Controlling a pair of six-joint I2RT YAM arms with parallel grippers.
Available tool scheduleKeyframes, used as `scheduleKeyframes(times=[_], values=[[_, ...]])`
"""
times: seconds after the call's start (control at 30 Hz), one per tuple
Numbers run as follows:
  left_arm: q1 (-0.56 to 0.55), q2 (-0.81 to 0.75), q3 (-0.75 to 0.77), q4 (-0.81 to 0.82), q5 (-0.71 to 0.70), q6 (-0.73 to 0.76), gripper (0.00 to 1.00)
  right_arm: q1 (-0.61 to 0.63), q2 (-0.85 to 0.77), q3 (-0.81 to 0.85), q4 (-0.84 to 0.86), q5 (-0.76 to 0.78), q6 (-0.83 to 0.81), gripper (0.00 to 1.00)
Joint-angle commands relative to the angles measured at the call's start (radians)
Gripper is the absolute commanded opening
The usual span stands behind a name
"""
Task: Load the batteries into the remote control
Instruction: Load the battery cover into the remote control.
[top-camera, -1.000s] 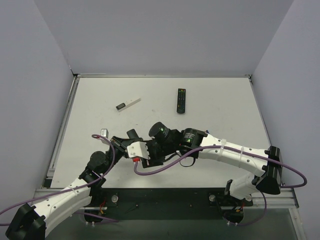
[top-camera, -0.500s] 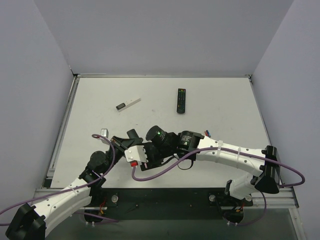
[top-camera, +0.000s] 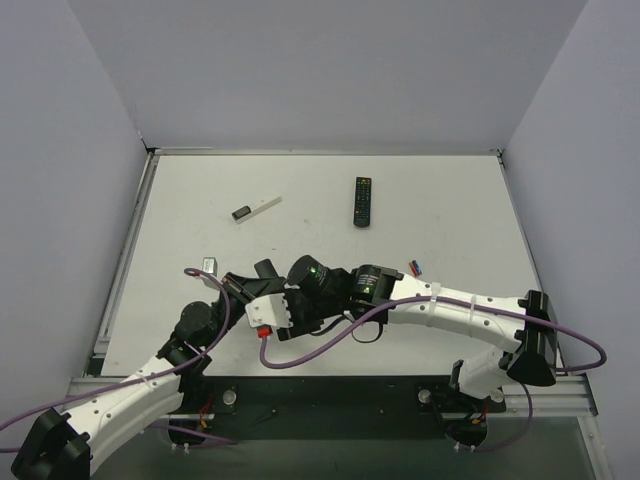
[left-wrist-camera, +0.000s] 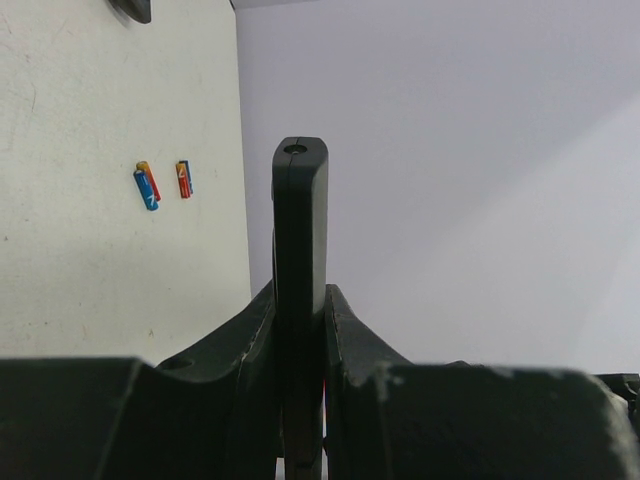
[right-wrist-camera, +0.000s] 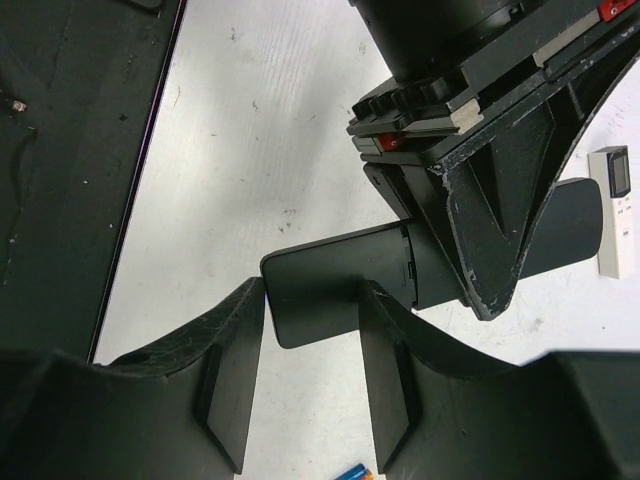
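Observation:
My left gripper (left-wrist-camera: 300, 300) is shut on the plain black remote control (left-wrist-camera: 300, 220) and holds it edge-on above the table. In the right wrist view the remote (right-wrist-camera: 340, 280) sticks out of the left gripper (right-wrist-camera: 480, 200), and my right gripper (right-wrist-camera: 312, 300) is open with its jaws on either side of the remote's free end. In the top view both grippers meet at the near middle: the left one (top-camera: 262, 278) and the right one (top-camera: 290, 305). The batteries (top-camera: 413, 267) lie on the table to the right. Two clusters show in the left wrist view (left-wrist-camera: 147, 186), and one tip shows in the right wrist view (right-wrist-camera: 360, 472).
A long black remote with coloured buttons (top-camera: 362, 200) lies at the back middle. A thin white stick with a dark end (top-camera: 256, 209) lies at the back left; it also shows in the right wrist view (right-wrist-camera: 612, 210). A small white device sits at the left. Purple cables loop near the arms.
My right arm has barely moved, and its open jaws are closing around the remote's end. The batteries have come into view from under it. The left gripper has held still.

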Motion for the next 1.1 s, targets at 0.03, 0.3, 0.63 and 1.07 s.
scheduleKeyframes(times=[0.03, 0.3, 0.63, 1.07], values=[[-0.004, -0.026, 0.073, 0.085, 0.025, -0.053, 0.00, 0.011, 0.031, -0.010, -0.005, 0.069, -0.020, 0.36], [-0.004, -0.025, 0.107, 0.103, 0.066, -0.075, 0.00, -0.001, 0.058, -0.034, 0.036, 0.093, -0.011, 0.35], [-0.011, -0.002, 0.128, 0.134, 0.114, -0.067, 0.00, -0.073, 0.080, -0.031, 0.097, -0.009, 0.018, 0.34], [-0.012, 0.053, 0.157, 0.180, 0.186, -0.012, 0.00, -0.116, 0.099, -0.008, 0.116, -0.061, 0.067, 0.40]])
